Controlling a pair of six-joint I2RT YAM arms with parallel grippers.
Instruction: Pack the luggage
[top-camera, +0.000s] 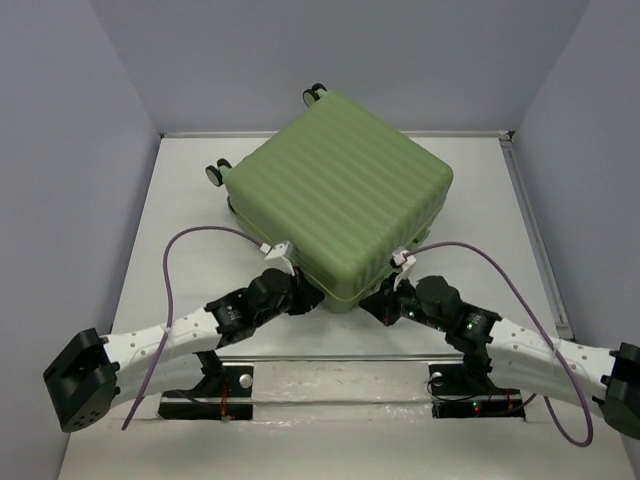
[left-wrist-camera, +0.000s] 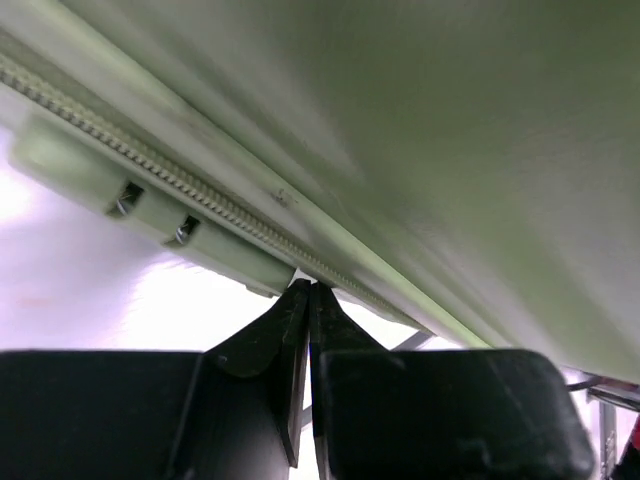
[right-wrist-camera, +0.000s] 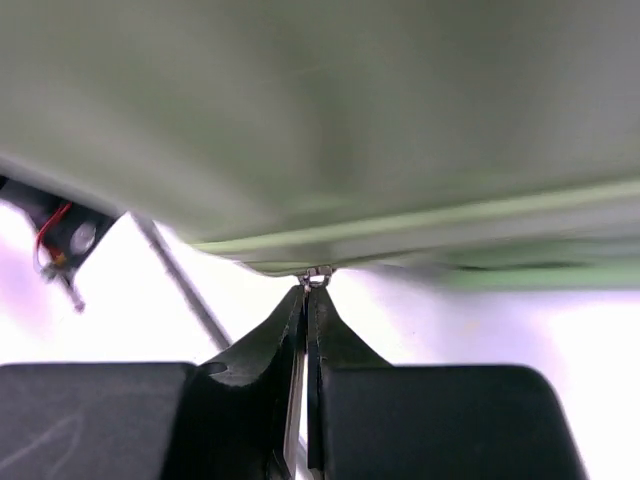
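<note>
The luggage (top-camera: 340, 190), a pale green ribbed hard-shell case, lies closed and flat on the table, one corner pointing at the arms. My left gripper (top-camera: 303, 297) is at the left side of that near corner. In the left wrist view the left gripper (left-wrist-camera: 308, 287) is shut, its tips touching the zipper line (left-wrist-camera: 150, 165) under the shell (left-wrist-camera: 420, 130); nothing shows between them. My right gripper (top-camera: 377, 300) is at the right side of the corner. In the right wrist view the right gripper (right-wrist-camera: 306, 292) is shut on a small metal zipper pull (right-wrist-camera: 318, 275) hanging from the luggage's (right-wrist-camera: 320, 120) seam.
Black wheels (top-camera: 216, 172) stick out at the case's far left side, with another wheel (top-camera: 315, 93) at the back. Grey walls box in the table on three sides. A metal rail (top-camera: 320, 357) runs along the near edge between the arm bases. Purple cables (top-camera: 168, 270) loop beside each arm.
</note>
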